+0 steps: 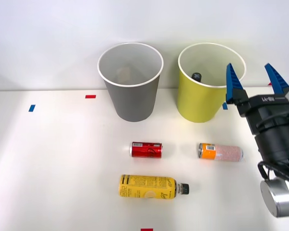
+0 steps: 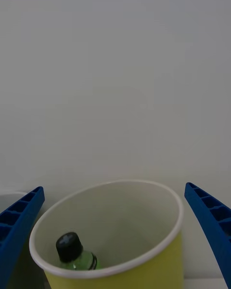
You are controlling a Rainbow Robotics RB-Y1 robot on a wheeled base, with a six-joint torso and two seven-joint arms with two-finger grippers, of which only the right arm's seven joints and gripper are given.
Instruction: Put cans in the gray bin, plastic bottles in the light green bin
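The gray bin [image 1: 130,82] stands at the back of the white table with the light green bin [image 1: 208,85] [image 2: 115,250] to its right. A black-capped bottle [image 1: 196,76] [image 2: 74,254] with a green body stands inside the light green bin. A red can [image 1: 146,149] and a slimmer orange-ended can [image 1: 220,152] lie on their sides in front of the bins. The yellow-labelled bottle [image 1: 151,186] lies nearer the front edge. My right gripper [image 1: 254,77] hangs open and empty just right of the light green bin's rim, its blue fingers [image 2: 19,226] spread wide.
Small red tape marks [image 1: 90,96] and two blue tape marks [image 1: 32,108] lie on the table. A plain white wall rises behind the bins. The left half of the table [image 1: 53,163] is bare white surface.
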